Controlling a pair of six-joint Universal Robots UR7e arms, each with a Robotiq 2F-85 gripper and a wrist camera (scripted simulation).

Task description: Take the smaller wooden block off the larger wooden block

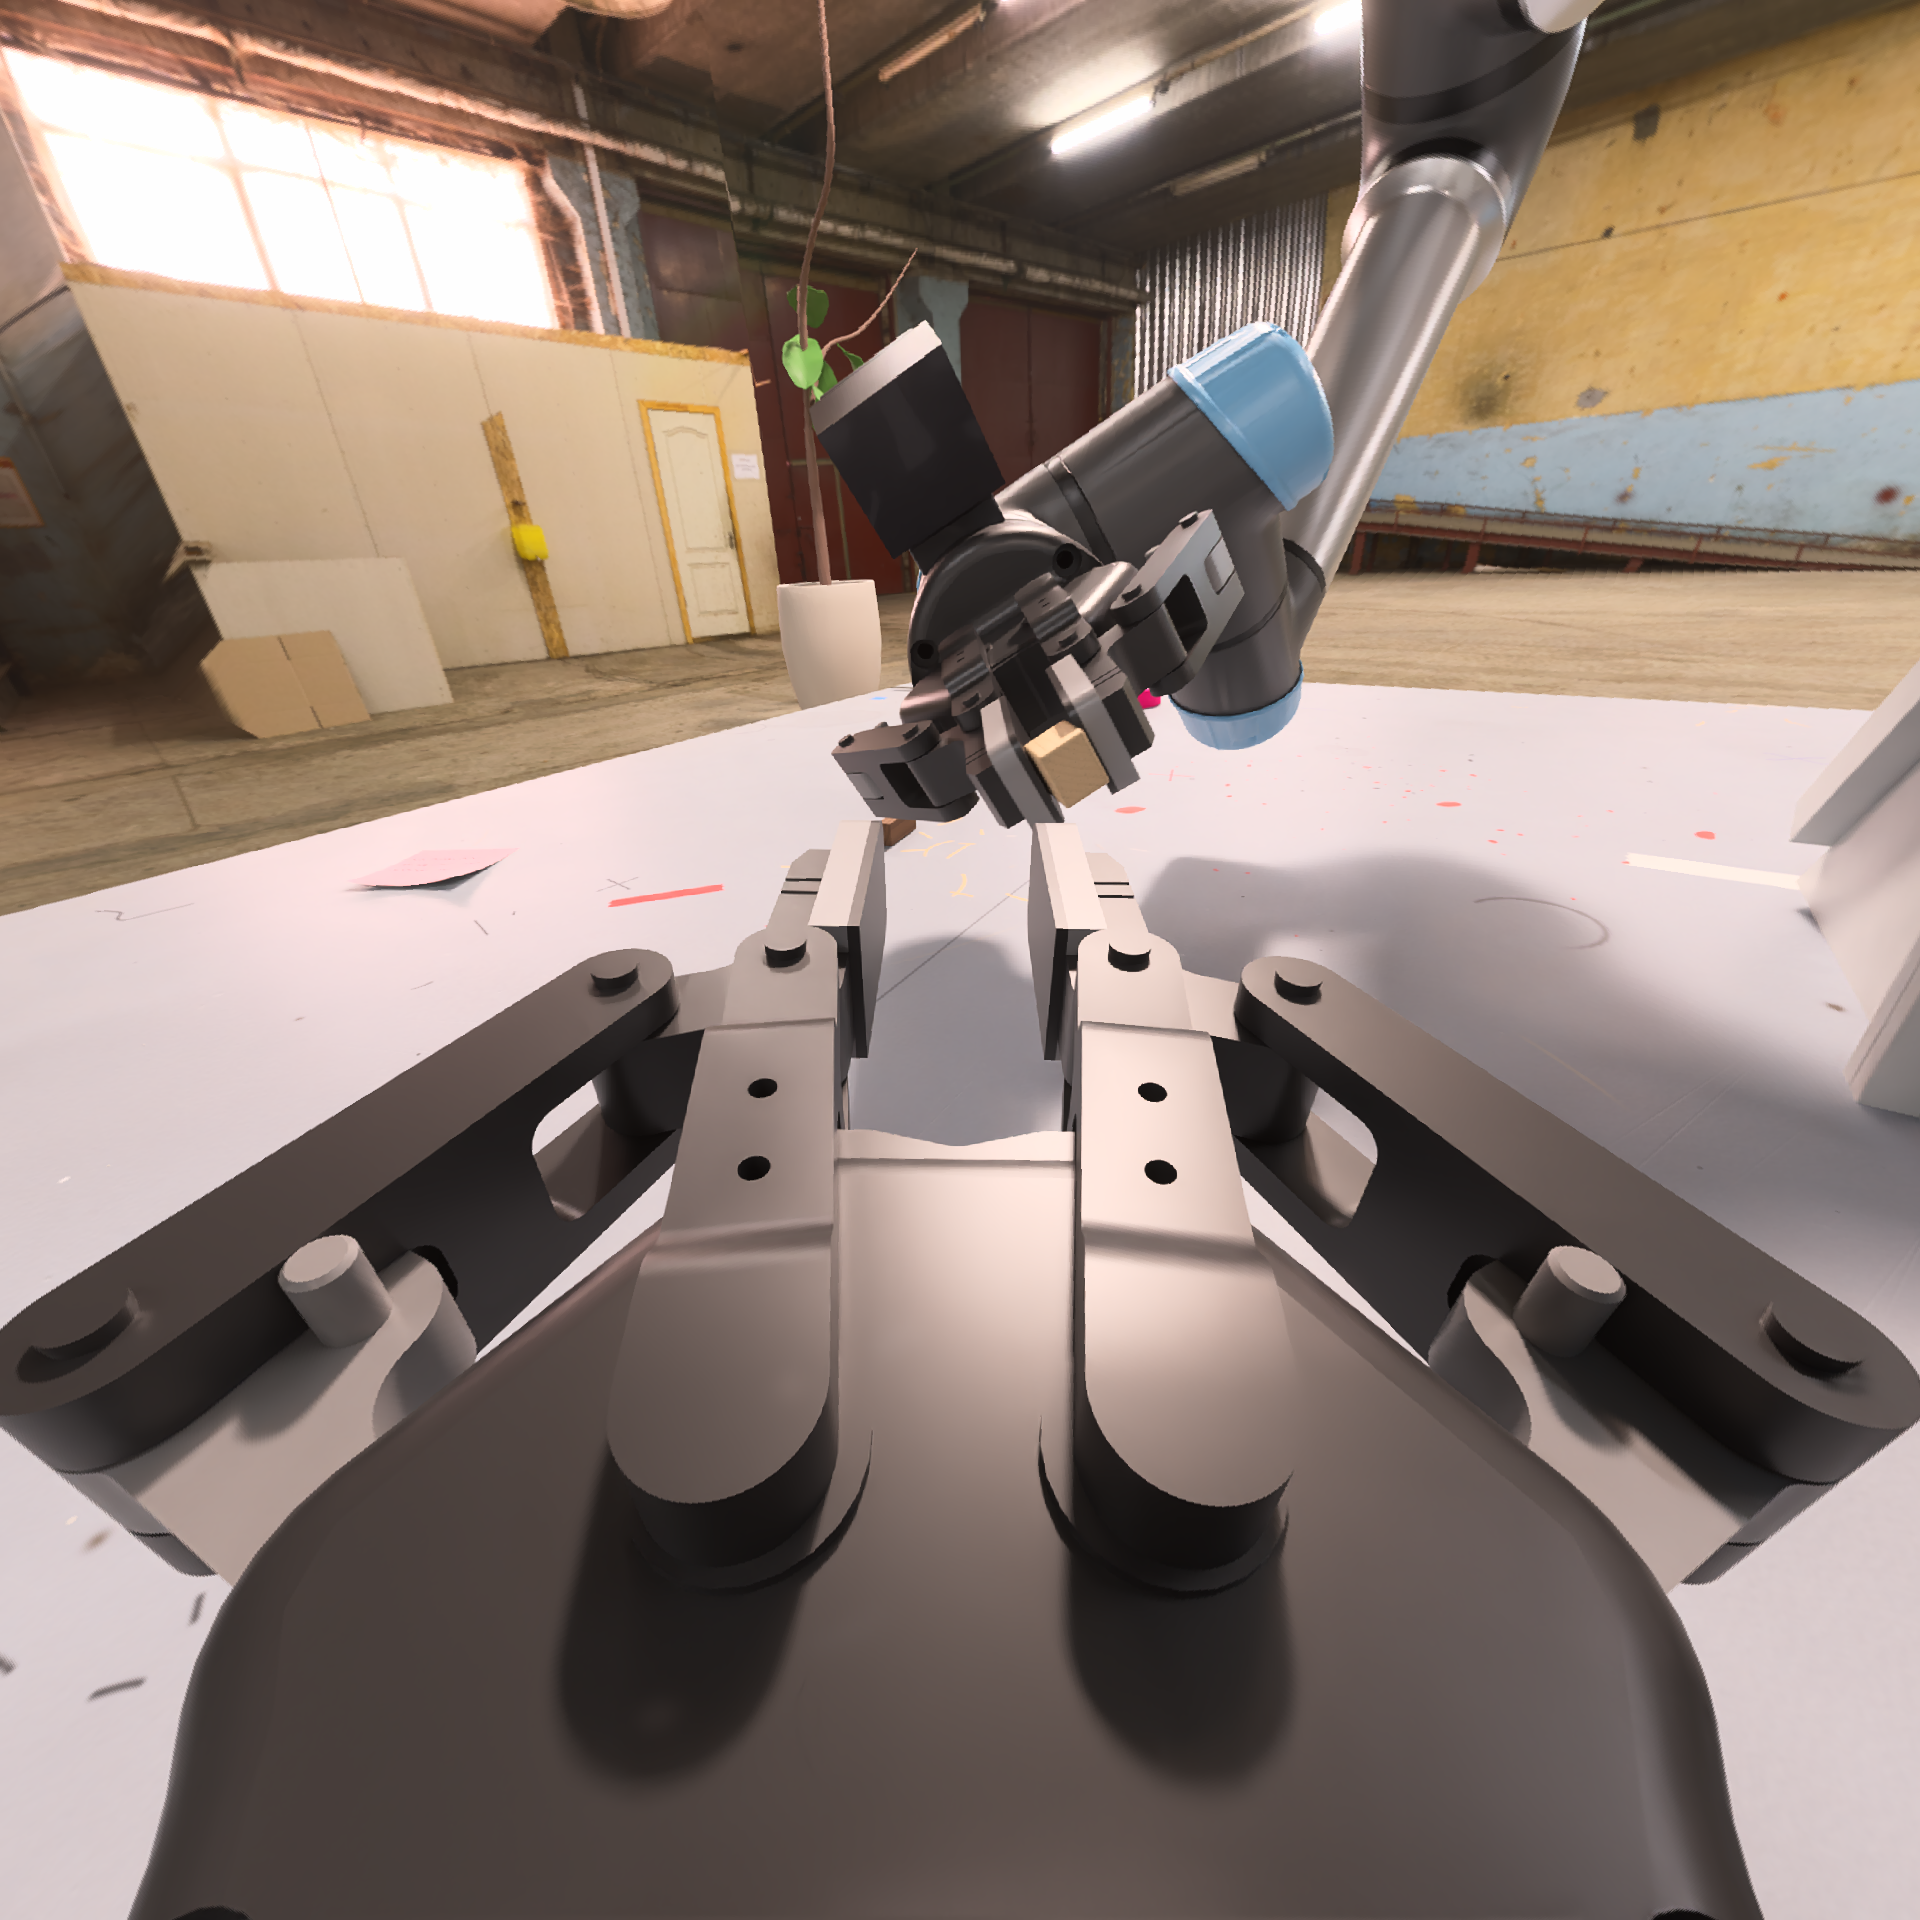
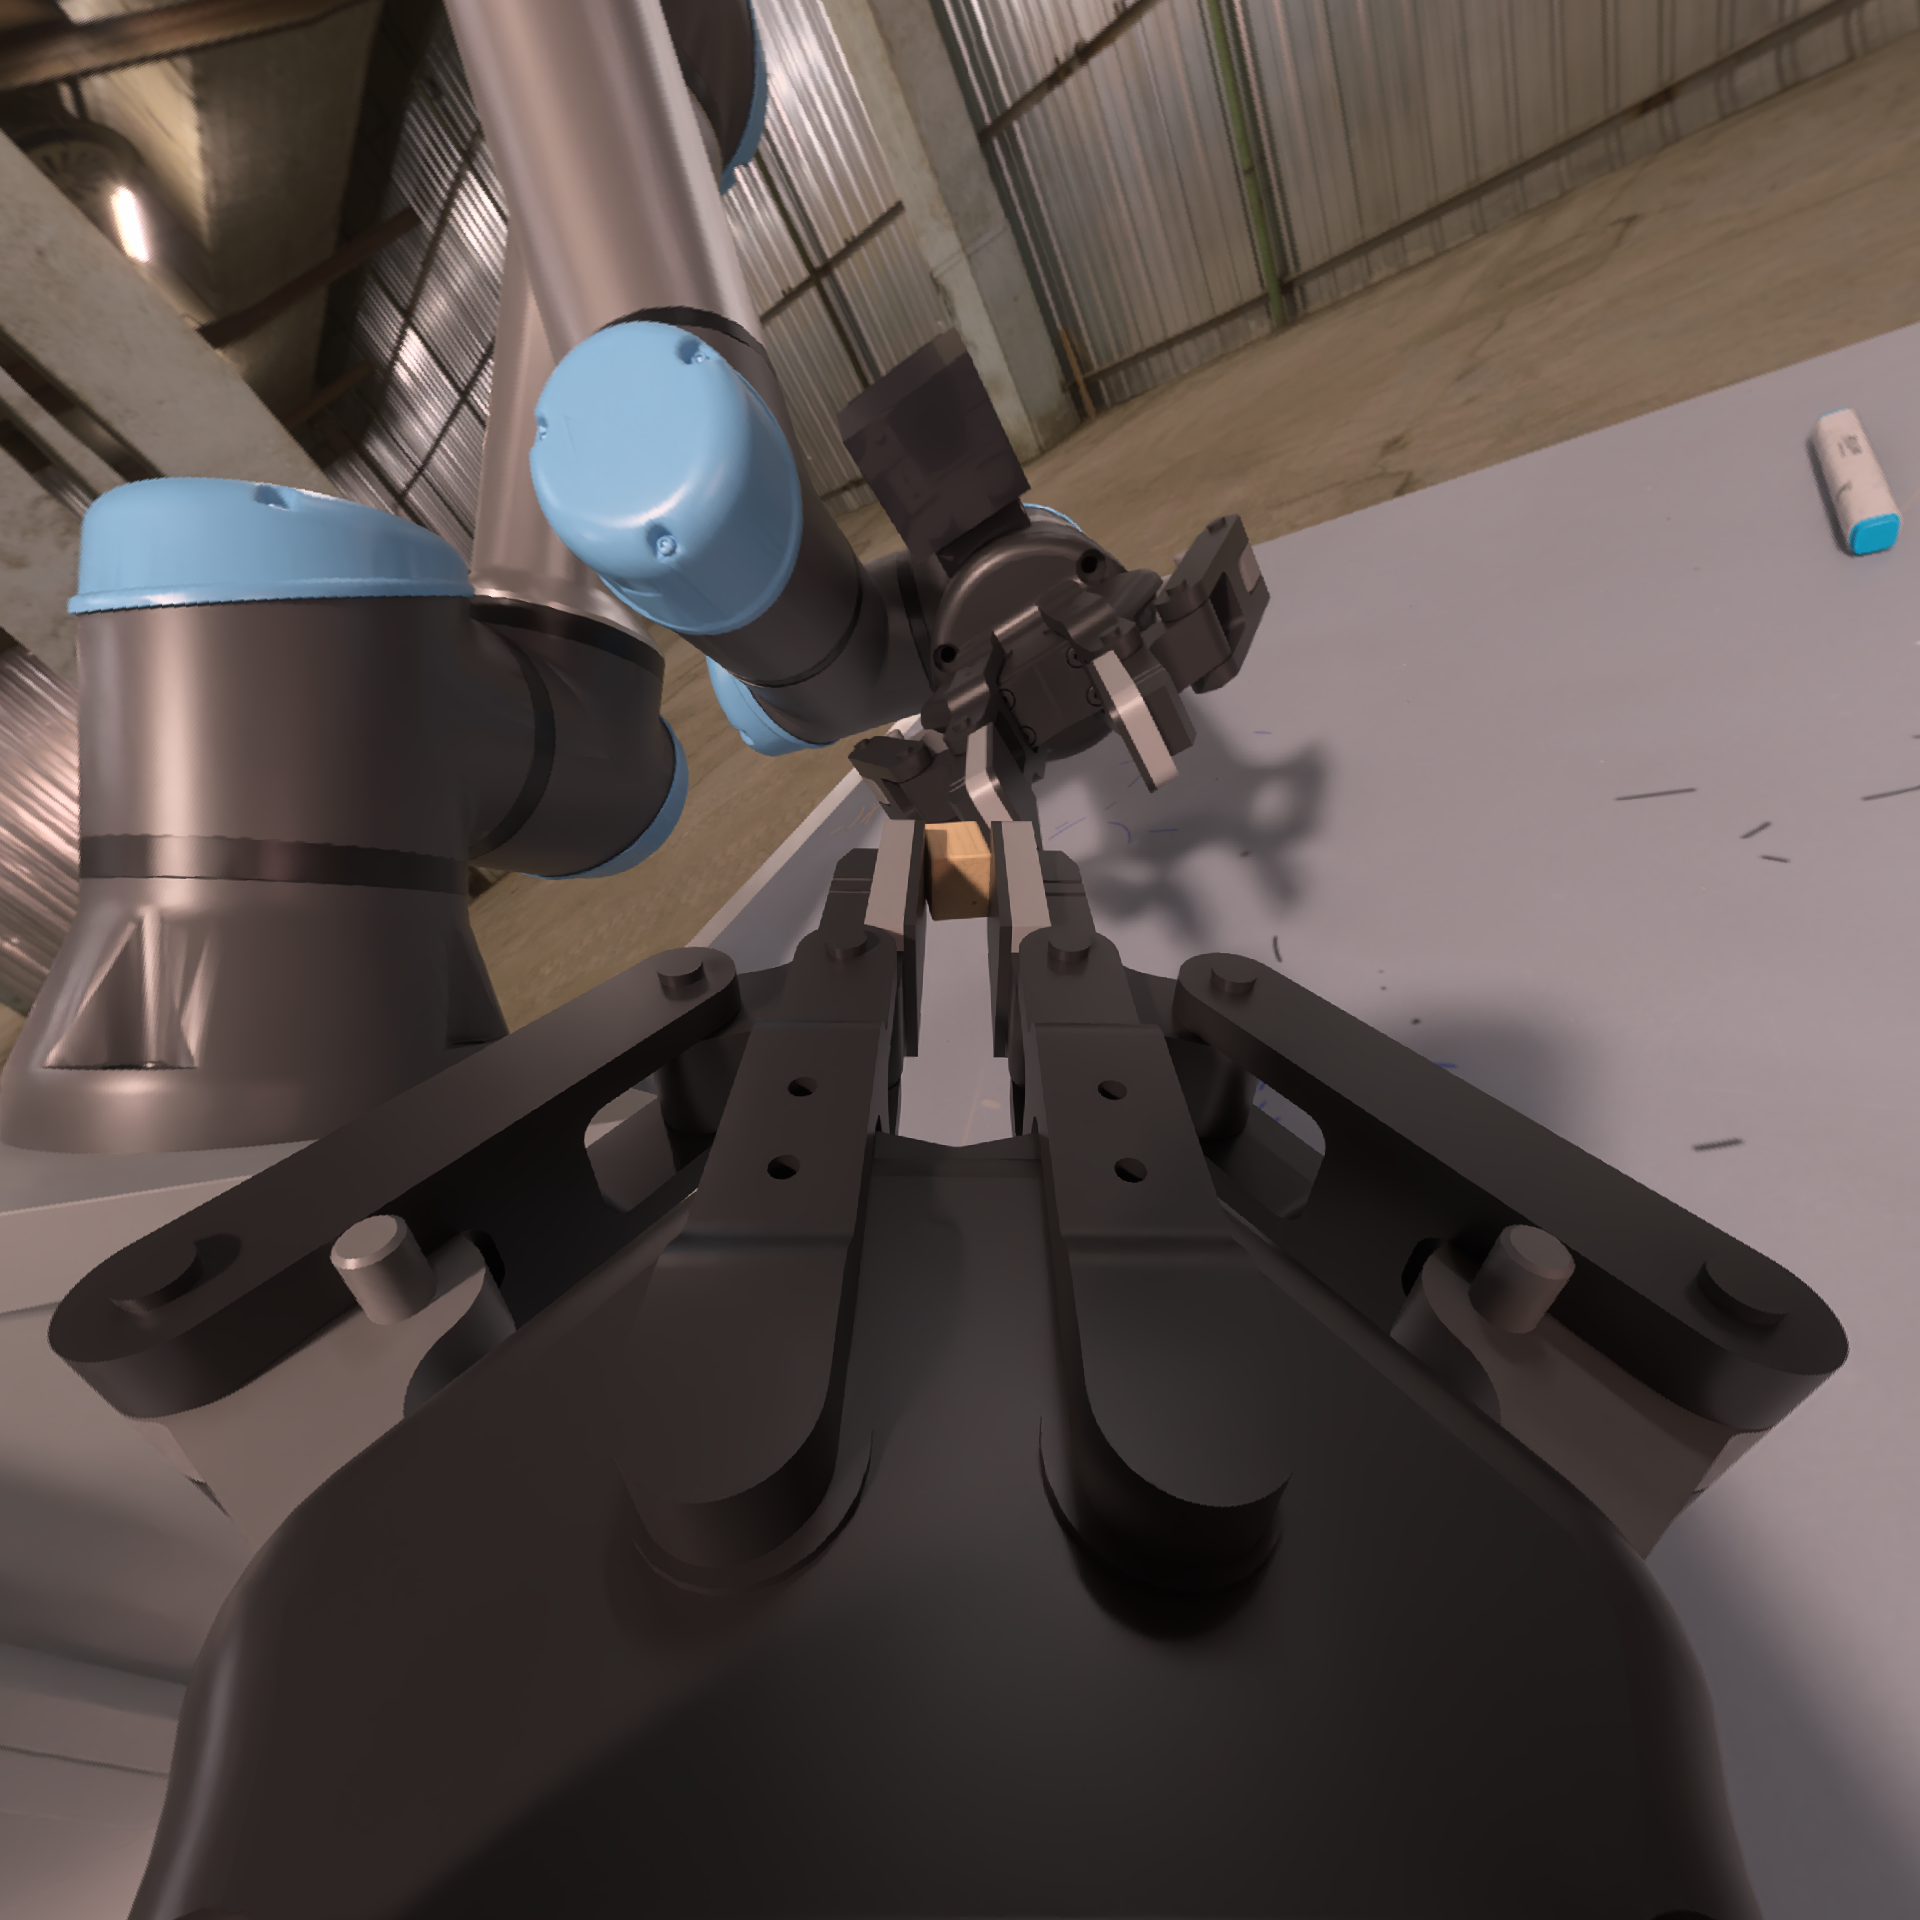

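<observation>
The right gripper (image 2: 957, 868) grips the small wooden block (image 2: 958, 871) near the table's (image 2: 1558, 935) edge. The left gripper (image 1: 958, 873) hangs open and empty over bare tabletop. A brown piece (image 1: 900, 828) peeks out behind its fingertip, mostly hidden.

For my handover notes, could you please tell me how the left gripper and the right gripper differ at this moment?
The right gripper is shut on the small wooden block; the left gripper holds nothing. The right gripper's fingers press against the block's sides, while the left gripper's fingers stand apart with only bare table between them. Both are dark two-finger grippers above the same grey table.
</observation>
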